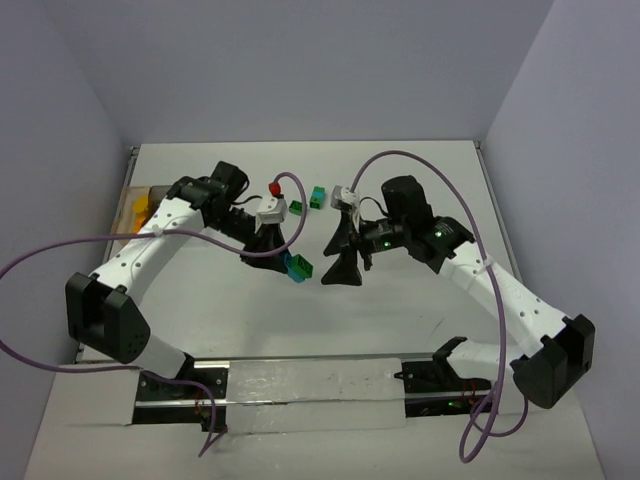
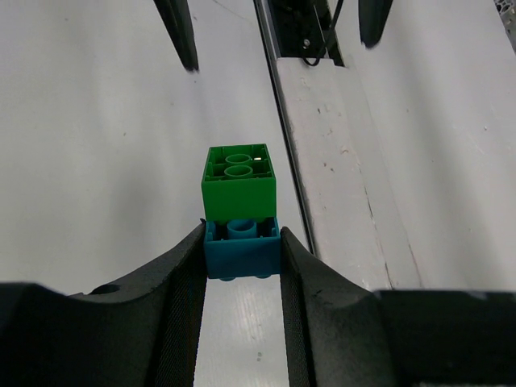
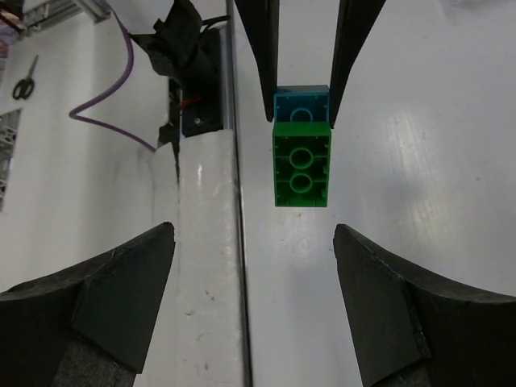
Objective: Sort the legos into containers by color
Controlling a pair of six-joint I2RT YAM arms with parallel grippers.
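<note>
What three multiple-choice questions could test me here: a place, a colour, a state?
1. Where is the green brick seen by both wrist cameras?
A) loose on the table
B) stuck to the blue brick in the left jaws
C) in a tray
2. What colour brick do the left jaws squeeze?
A) yellow
B) orange
C) blue
3. How are the right jaws?
A) open, empty
B) shut on the green brick
C) shut on a tray
Answers: B, the left wrist view shows them joined; C, blue sits between the jaws; A, the right wrist view shows a wide empty gap.
</note>
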